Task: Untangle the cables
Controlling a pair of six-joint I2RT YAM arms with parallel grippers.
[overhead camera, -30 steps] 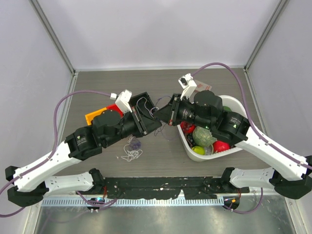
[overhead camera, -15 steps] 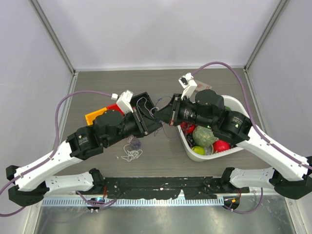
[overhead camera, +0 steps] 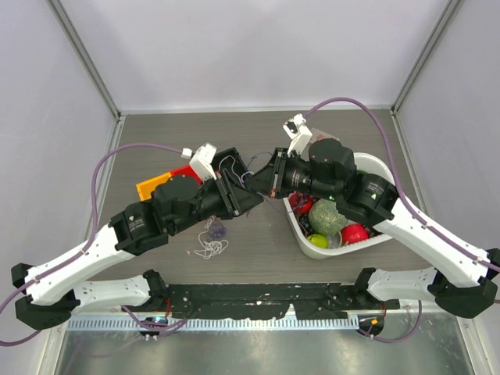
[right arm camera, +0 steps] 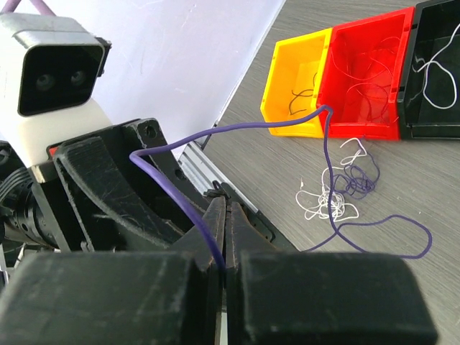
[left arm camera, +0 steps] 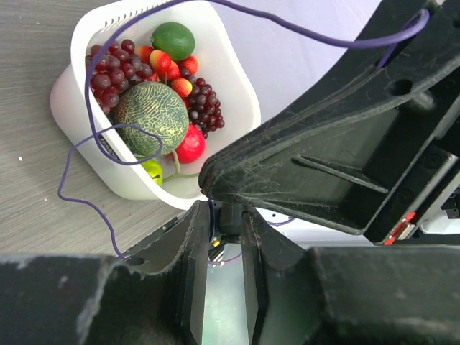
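A small tangle of white and dark purple cables (overhead camera: pixel 212 238) lies on the table in front of the left arm, and the same tangle (right arm camera: pixel 338 188) shows in the right wrist view. One long purple cable (right arm camera: pixel 176 194) is pulled out of it. My right gripper (right arm camera: pixel 223 207) is shut on this strand, which arcs away and loops in the air. My left gripper (left arm camera: pixel 225 218) stands narrowly open tip to tip with the right gripper (overhead camera: pixel 262 186). The purple cable (left arm camera: pixel 92 122) runs past the left finger's inner face. Both grippers meet above mid-table, with the left gripper (overhead camera: pixel 248 189) beside the black bin.
Orange bin (overhead camera: pixel 150 187), red bin (overhead camera: pixel 184 173) and black bin (overhead camera: pixel 232 162) stand in a row behind the left arm, with thin cords inside. A white basket (overhead camera: pixel 380 166) of toy fruit sits at the right under the right arm; its rim (left arm camera: pixel 241 83) also shows in the left wrist view.
The left jaws have parted a little. Both arms have hardly moved. The tangle on the table has not moved.
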